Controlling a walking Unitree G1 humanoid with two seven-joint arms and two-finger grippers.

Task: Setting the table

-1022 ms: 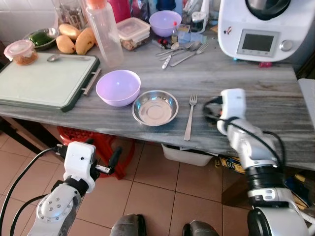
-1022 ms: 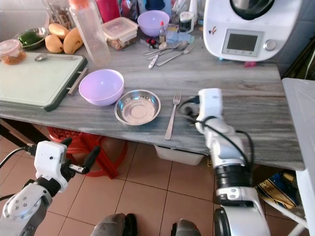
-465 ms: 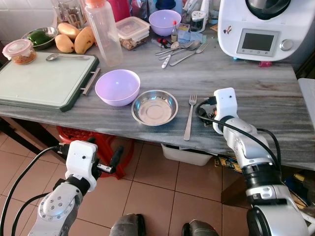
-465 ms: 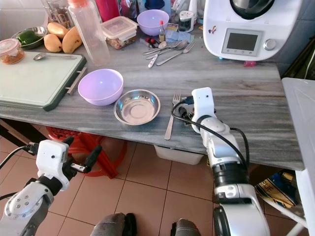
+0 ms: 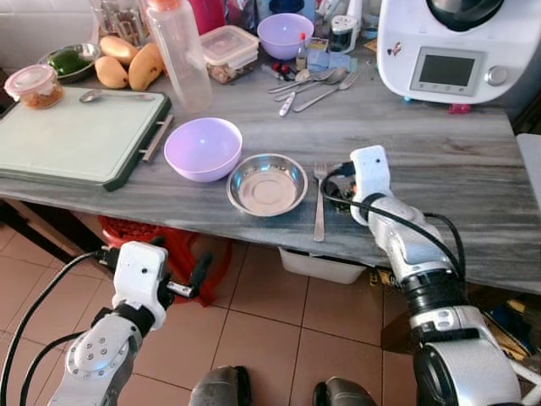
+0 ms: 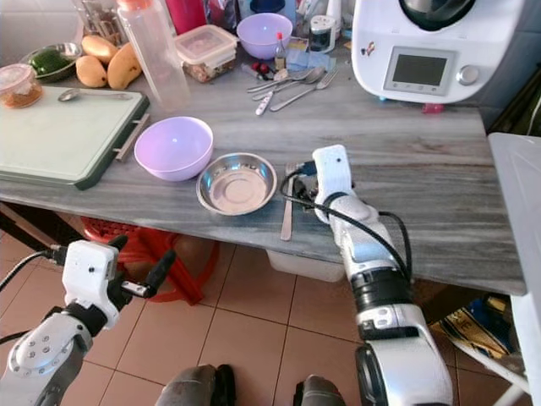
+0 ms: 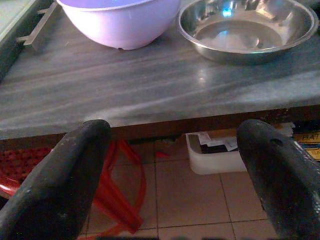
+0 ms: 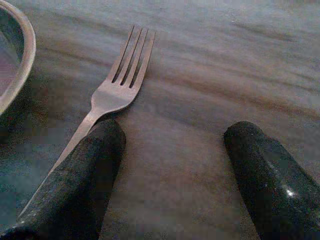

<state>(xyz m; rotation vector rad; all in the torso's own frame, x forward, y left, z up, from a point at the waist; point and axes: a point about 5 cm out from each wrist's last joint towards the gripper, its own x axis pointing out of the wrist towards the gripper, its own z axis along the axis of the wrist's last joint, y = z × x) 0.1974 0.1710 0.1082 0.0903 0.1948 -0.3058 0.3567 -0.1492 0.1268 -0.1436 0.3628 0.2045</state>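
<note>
- Your task's thing is the fork [image 8: 117,82]. It lies flat on the grey stone-look table [image 5: 439,161], just beside the steel bowl [image 5: 267,183] on that bowl's right side, tines pointing away from you toward the back of the table.
- Expect it to be light, stiff and slick. Being thin metal lying flush on a hard top, it gives you little to bite on and may skate when a finger touches it.
- The likely best hold is across the narrow handle below the neck, one finger on each side; the tines end is wider and flatter, so it would probably pivot.
- It looks like plain bright metal with four tines, a broad shoulder and a slim straight handle running toward the table's front edge.
- Your right gripper [image 8: 170,175] sits low over the table with its fingers spread wide, grasping nothing. One finger [image 8: 82,175] overlaps the fork's handle; the other stands on bare table, well apart from the fork.
- Your left gripper [image 7: 172,175] hangs just off the table's front edge, slightly above the height of its top, fingers apart and empty, facing the lilac bowl [image 5: 203,148].
</note>
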